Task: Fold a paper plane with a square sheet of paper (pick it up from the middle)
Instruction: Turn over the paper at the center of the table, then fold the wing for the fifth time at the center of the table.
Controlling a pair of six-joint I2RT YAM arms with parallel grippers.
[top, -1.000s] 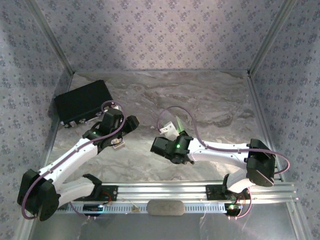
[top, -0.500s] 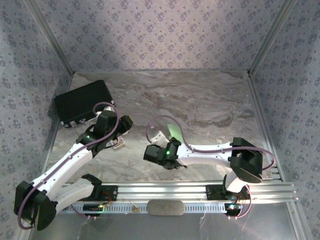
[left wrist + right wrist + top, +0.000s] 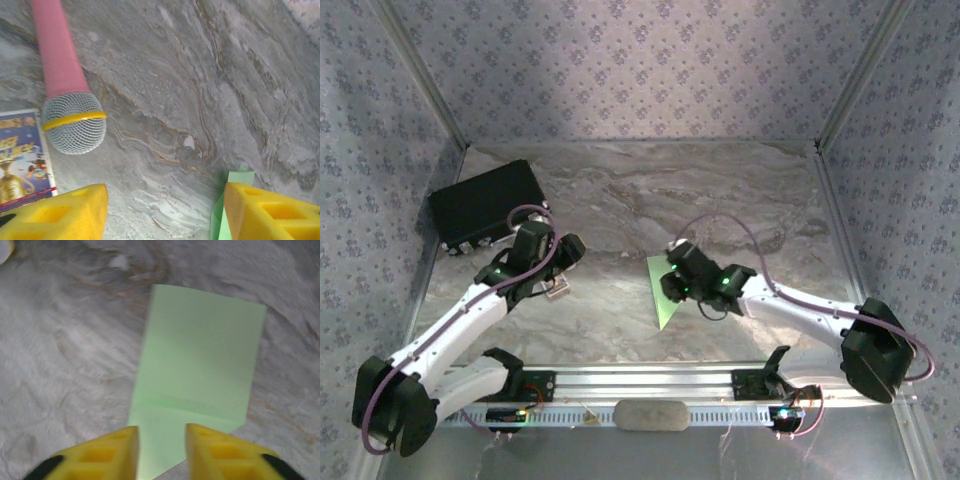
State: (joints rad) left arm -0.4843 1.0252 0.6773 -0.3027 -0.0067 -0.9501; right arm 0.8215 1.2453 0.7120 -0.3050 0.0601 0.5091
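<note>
left gripper (image 3: pixel 162 194): jaws wide apart, gripping nothing | right gripper (image 3: pixel 162 434): jaws narrowly apart, unclamped | paper sheet (image 3: pixel 200 355): creased green shape, flat on table (image 3: pixel 60 365) near centre, near end beneath right fingertips

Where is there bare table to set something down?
Free: the far half of the table, from the black box to the right wall, plus the strip between the arms. Crowded: pink microphone and printed card by the left gripper; green paper under the right gripper.

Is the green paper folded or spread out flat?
Folded. A crease runs across the green paper, and its outline is lopsided rather than square.
</note>
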